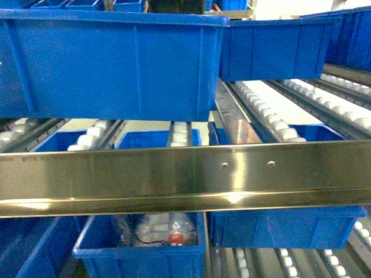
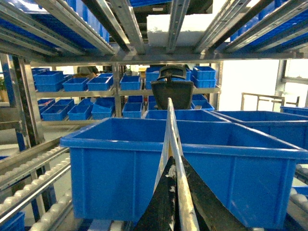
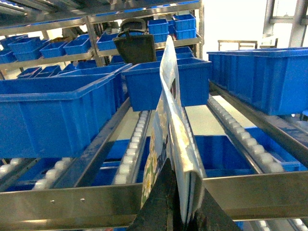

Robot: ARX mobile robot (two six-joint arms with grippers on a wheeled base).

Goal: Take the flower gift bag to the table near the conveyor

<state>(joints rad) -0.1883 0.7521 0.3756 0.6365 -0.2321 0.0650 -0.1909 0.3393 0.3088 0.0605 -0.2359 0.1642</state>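
Blue bins [image 1: 109, 62] on conveyor [image 1: 276, 120] rollers; only wrist views showing each claw [image 3: 185, 211] closed on nothing.

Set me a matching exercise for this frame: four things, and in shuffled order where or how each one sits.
1. right gripper
2. steel rail
3. white rollers
4. lowest middle bin

A. holds bagged items
B. closed on nothing
C. crosses the middle of the head view
D. in rows along sloping tracks

Pairs: 1-B, 2-C, 3-D, 4-A
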